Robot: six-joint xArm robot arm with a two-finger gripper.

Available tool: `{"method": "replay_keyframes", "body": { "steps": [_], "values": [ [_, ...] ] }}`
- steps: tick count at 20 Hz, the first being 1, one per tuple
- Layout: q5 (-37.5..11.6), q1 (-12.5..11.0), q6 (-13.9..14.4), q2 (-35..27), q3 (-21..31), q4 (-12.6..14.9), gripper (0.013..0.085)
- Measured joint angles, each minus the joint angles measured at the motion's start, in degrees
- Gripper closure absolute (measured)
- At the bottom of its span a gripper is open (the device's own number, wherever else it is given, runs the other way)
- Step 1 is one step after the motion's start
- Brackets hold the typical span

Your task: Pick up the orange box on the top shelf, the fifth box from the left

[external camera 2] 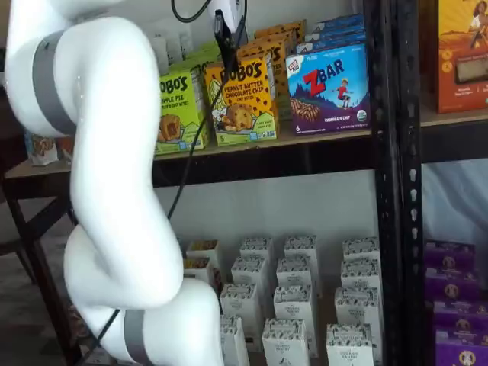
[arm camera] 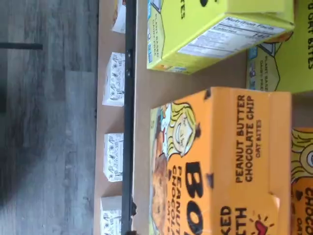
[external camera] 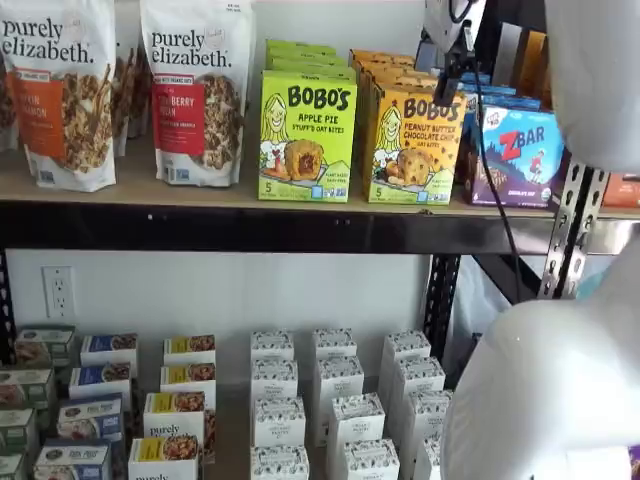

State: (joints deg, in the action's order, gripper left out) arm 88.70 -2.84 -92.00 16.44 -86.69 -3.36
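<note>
The orange box (external camera: 415, 145) stands upright at the front of the top shelf (external camera: 150, 190), between a lime-green box and a blue ZBar box. More orange boxes stand in a row behind it. It also shows in a shelf view (external camera 2: 244, 95) and fills much of the wrist view (arm camera: 220, 161), close up. My gripper (external camera: 450, 80) hangs from above at the box's upper edge, with only a black finger and a cable showing. In a shelf view the gripper (external camera 2: 226, 53) is just in front of the box's top. No gap shows between the fingers and no box is held.
The lime-green Apple Pie box (external camera: 306, 135) stands left of the orange one and the ZBar box (external camera: 515, 150) right. Granola bags (external camera: 60, 90) stand further left. Small white boxes (external camera: 330, 400) fill the lower shelf. A black upright (external camera 2: 389, 191) rises at the right. My white arm (external camera 2: 114, 191) crosses in front.
</note>
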Motion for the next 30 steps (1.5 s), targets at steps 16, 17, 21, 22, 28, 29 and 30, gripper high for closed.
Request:
{"method": "replay_keyframes", "body": {
  "steps": [16, 17, 21, 22, 28, 29, 30],
  "values": [
    [8.25, 2.16, 1.96, -9.40, -8.89, 1.36, 0.0130],
    [8.39, 2.26, 2.07, -9.60, -8.97, 1.36, 0.0130],
    [8.39, 2.95, 2.67, -10.11, -8.83, 1.70, 0.0130],
    [8.54, 3.29, 2.94, -10.35, -8.85, 2.06, 0.0130],
    [8.39, 4.45, 3.98, -10.70, -8.06, 2.75, 0.0130],
    [8.29, 4.61, 4.13, -10.71, -7.85, 2.84, 0.0130],
    [8.20, 4.76, 4.26, -10.71, -7.64, 2.95, 0.0130]
  ]
}}
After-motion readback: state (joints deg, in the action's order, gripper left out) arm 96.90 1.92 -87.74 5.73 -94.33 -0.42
